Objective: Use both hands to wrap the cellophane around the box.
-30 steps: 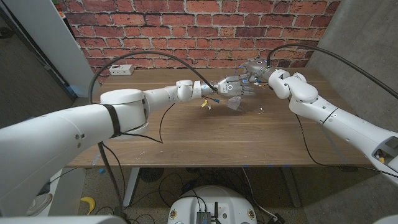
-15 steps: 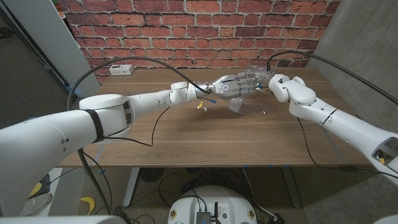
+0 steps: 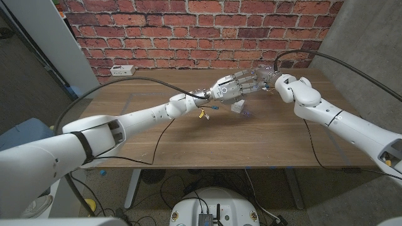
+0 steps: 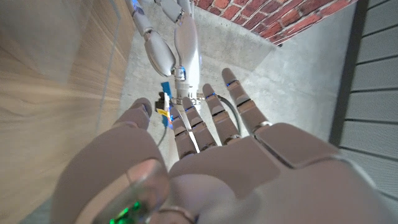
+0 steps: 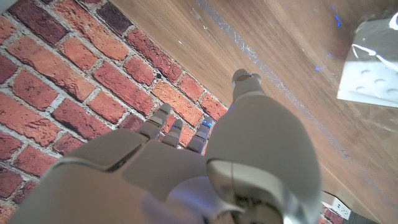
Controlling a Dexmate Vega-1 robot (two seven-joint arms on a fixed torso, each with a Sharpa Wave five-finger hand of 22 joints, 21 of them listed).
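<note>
Our two arms wore smooth white shells, rounded at the joints. The left arm (image 3: 125, 122) carried a black band near its upper end and a black cable looping along it; another black cable arched over the right arm (image 3: 339, 119). Our left hand (image 3: 231, 88) was pale grey, its fingers (image 4: 214, 115) jointed with dark seams and small blue marks, with a green light glowing at the wrist. Our right hand (image 5: 205, 155) showed the same grey plated segments.
</note>
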